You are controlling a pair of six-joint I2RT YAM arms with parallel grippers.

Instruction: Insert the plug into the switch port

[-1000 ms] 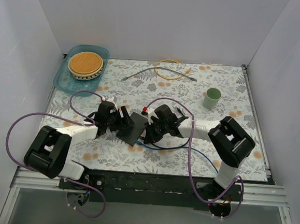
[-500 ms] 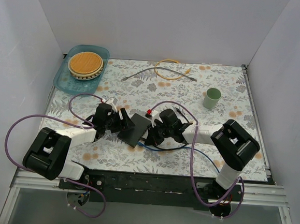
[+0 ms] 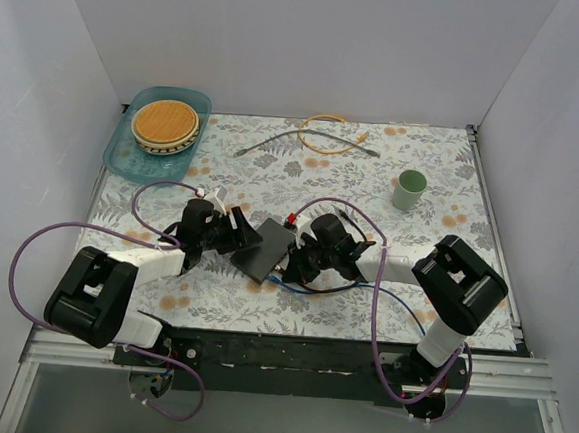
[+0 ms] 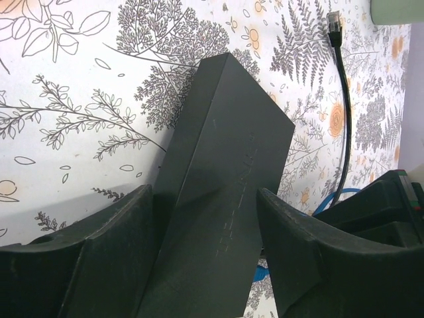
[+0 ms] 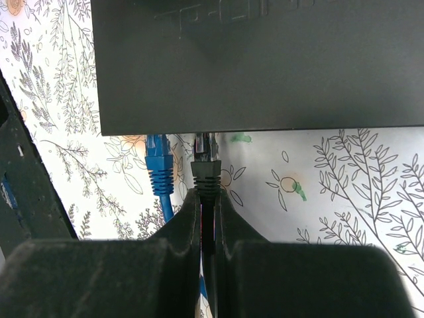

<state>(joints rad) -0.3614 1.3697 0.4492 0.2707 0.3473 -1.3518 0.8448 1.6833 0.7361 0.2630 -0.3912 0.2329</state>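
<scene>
Right wrist view: black plug (image 5: pixel 206 173) pinched tight in my right gripper (image 5: pixel 207 199), its tip meeting the switch (image 5: pixel 258 59) edge.
My left gripper (image 4: pixel 205 225) is closing on the switch, which sits on the table (image 3: pixel 445 154) between both arms. A blue plug (image 5: pixel 159 169) sits just beside the black one at that edge. Cup (image 3: pixel 409 190), yellow cable (image 3: pixel 323 134) and tray (image 3: pixel 122 155) lie well apart.

Black switch (image 3: pixel 267 252), black plug (image 5: pixel 206 173), blue plug (image 5: pixel 159 169) — floral table cover (image 3: pixel 434 168), seemingly orange-and-grey.
</scene>
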